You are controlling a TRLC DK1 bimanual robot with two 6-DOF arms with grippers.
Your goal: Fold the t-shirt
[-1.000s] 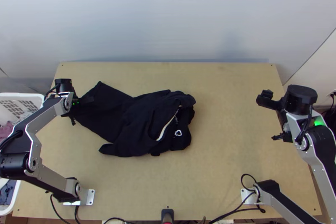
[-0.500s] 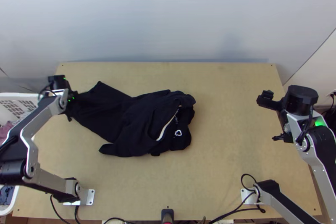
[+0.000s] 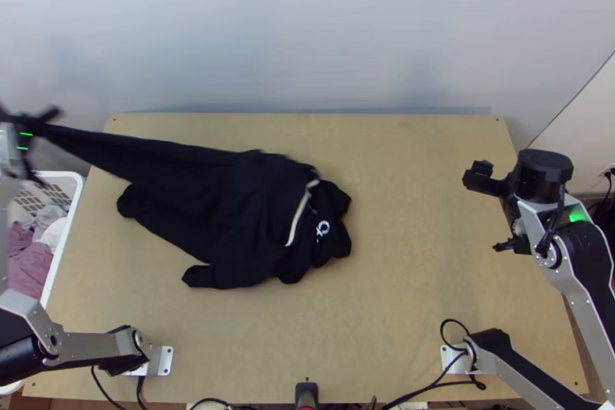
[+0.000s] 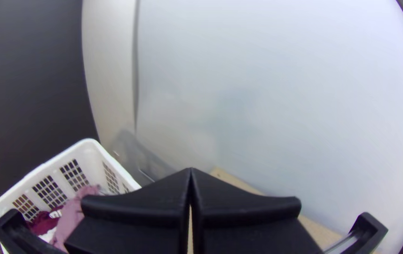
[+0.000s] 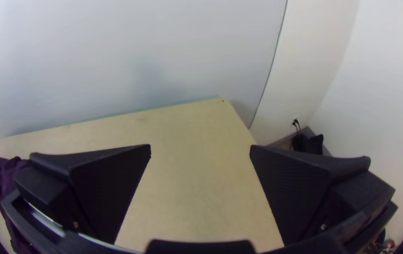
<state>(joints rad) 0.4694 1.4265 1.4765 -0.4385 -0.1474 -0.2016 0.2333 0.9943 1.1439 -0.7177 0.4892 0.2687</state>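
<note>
A black garment with a pale strip and a white mark (image 3: pixel 231 210) lies bunched on the table, left of the middle. One end is pulled up into a taut band beyond the table's left edge, where my left gripper (image 3: pixel 46 130) is shut on it. In the left wrist view the flat fingers of the left gripper (image 4: pixel 191 173) meet; the held cloth is hidden behind them. My right gripper (image 3: pixel 483 211) stands over the table's right side, apart from the garment. Its fingers are wide apart in the right wrist view, with nothing between the right gripper's tips (image 5: pixel 200 149).
A white basket (image 3: pixel 66 245) with pink and pale clothes stands beside the table's left edge. Bare wood (image 3: pixel 407 256) stretches between the garment and the right arm. Behind the table rises a pale wall (image 3: pixel 307 33). Cables run along the near edge.
My left gripper has moved left past the table's edge, drawing the garment's end up and out into a band. The garment's middle and right part have shifted slightly. The right arm has moved only a little.
</note>
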